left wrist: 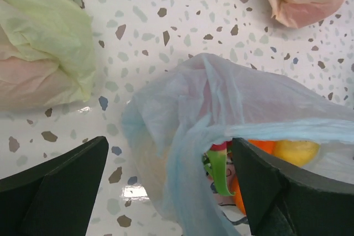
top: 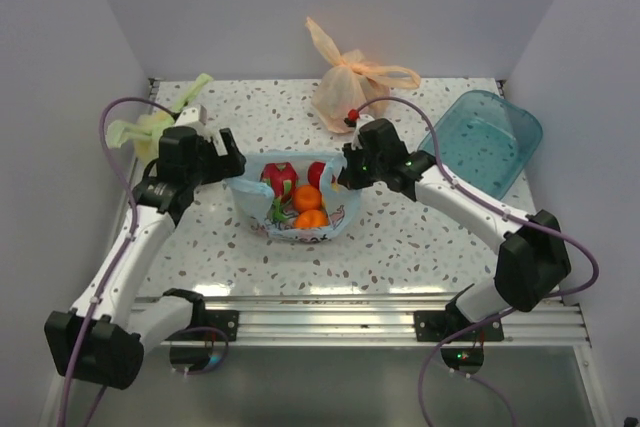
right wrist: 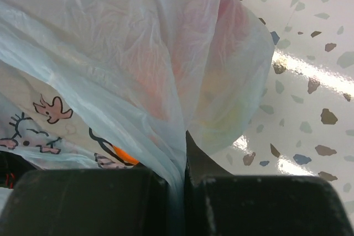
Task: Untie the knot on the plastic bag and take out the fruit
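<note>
Both arms reach in from the near corners of the speckled table (top: 420,237) and bend inward, so the wrists face each other across the plastic bag (top: 290,235) at mid-table. The left gripper (top: 228,159) is at the bag's left rim and the right gripper (top: 342,172) at its right rim.

The bag is thin, light blue film with a pink cartoon print, and its mouth is stretched open upward between the two grippers. Inside lie red fruits (top: 278,177) at the back and orange fruits (top: 310,217) in front.

The overhead view cannot show the grips. The right wrist camera shows that gripper clenched, with a fold of the blue film pinched between its dark fingers (right wrist: 88,203). The left wrist camera shows its fingers (left wrist: 55,192) spread wide, with the bag's bunched corner between them and nothing clamped. It also shows a yellow fruit (left wrist: 296,150) and a green leaf (left wrist: 218,169) inside the mouth.
</note>
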`<state>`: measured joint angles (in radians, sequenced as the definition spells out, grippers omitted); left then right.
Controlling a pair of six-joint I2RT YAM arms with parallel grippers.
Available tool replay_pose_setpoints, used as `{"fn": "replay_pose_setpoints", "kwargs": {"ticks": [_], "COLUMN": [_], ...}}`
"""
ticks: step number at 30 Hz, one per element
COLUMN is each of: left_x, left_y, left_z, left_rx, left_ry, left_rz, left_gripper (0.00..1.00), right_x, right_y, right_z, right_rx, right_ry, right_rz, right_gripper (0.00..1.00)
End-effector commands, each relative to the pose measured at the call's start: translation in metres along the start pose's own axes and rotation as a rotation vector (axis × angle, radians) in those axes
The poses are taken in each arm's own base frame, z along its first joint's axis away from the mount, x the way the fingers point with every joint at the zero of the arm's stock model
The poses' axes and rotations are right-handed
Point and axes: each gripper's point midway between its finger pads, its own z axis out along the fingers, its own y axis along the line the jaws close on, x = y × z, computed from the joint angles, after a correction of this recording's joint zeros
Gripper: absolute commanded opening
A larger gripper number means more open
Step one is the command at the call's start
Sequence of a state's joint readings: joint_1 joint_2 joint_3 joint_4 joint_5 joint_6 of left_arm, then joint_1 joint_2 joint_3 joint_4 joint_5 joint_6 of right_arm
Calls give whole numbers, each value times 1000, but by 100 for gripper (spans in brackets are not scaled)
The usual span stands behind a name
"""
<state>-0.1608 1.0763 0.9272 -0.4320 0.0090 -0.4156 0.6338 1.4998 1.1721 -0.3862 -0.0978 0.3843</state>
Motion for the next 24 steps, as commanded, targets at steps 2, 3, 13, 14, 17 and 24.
{"fn": "replay_pose_setpoints", "kwargs": {"ticks": [2,3,13,14,17,24], "left_x": [-28,-29,-9,-2,25,80], "left_y": [-16,-15,-88,-91,-90,-32], "left_z": [-52,-58,-66,-64,-52,-21], "left_rx": [-55,-87,-53,-68,-153,-394], "left_ry": [-121,-140,-76,-60,-14,21], "left_rz": [-6,-11,73,74,114,137], "left_gripper": [100,100,100,100,100,100], "right_x": [-20,-20,-18,-17,-17,-14], "right_y": [12,10,6,6,6,6], "right_z": [-1,0,3,3,3,1], "right_rx": [-36,-27,8,9,13,10], "right_ry": [-85,-88,-97,-96,-96,-98], "right_rz": [47,45,46,45,47,46], "right_gripper": [0,0,0,0,0,0]}}
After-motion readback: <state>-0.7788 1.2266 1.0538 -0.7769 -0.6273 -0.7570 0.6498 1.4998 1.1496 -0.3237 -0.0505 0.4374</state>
